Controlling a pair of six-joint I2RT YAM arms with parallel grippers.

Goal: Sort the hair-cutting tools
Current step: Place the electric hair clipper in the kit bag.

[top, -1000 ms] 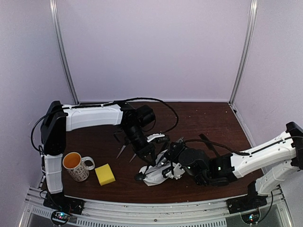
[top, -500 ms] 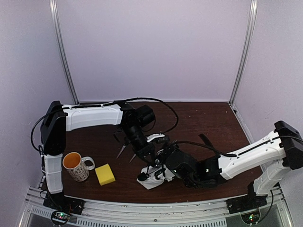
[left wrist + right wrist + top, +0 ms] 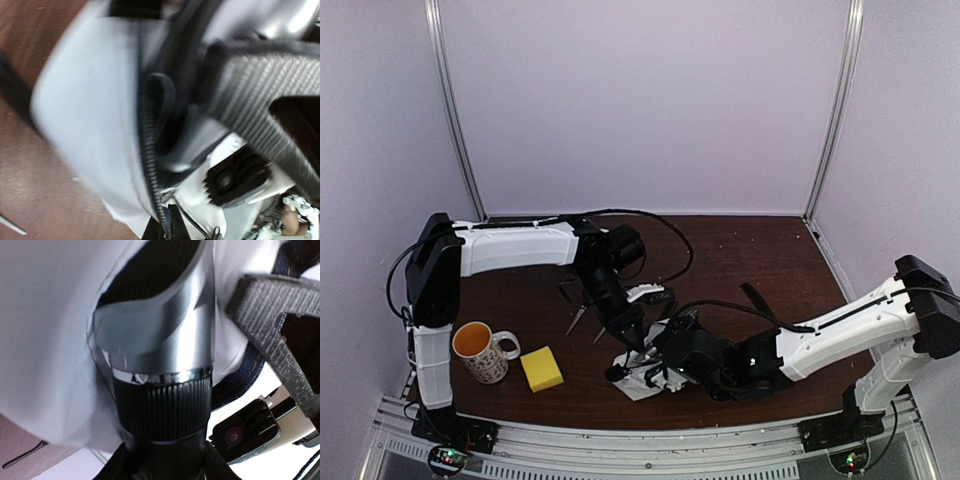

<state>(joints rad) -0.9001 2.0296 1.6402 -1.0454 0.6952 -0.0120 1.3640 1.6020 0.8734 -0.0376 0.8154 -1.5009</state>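
Right jaws: part open, clamped on electric hair clipper (image 3: 159,390); silver head pushed into mouth of white zip pouch (image 3: 45,330), front middle of table (image 3: 750,250). Left jaws: shut, apparently pinching pouch rim, view blurred. Scissors (image 3: 577,316) on table just beside left wrist.

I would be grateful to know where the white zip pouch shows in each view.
Top external: white zip pouch near the front edge, right of the yellow sponge.
Left wrist: fills the left and middle, zip running downward.
Right wrist: white fabric across the upper left, around the hair clipper.
Shared landmark: brown table, at each wrist view's lower left.
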